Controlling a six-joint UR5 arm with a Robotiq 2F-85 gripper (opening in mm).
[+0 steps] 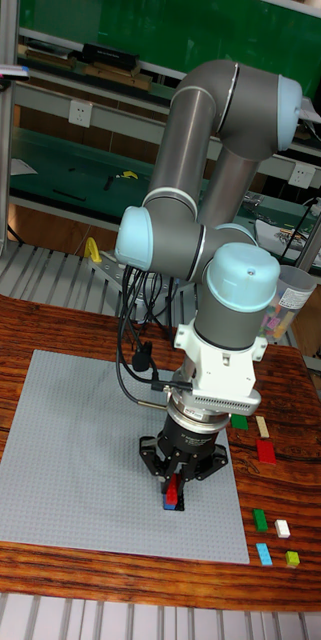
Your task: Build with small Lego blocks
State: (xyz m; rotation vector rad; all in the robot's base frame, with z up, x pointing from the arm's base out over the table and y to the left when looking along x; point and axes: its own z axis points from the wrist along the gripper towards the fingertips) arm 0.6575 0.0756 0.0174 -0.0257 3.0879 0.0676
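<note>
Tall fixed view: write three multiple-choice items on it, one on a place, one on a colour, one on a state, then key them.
1. Where do the loose bricks lie?
A. On the wood right of the baseplate
B. On the baseplate's far left corner
C. On the rear shelf

2. What colour is the baseplate?
A. Green
B. Grey
C. Yellow

3. What is the end effector doing?
A. Raised high, holding nothing
B. Low over the baseplate with a red brick between its fingers
C. Parked off the table

Key: A, the loose bricks sit on the wooden table. B, the baseplate is plain grey. B, the end effector grips a red brick above a blue brick.
</note>
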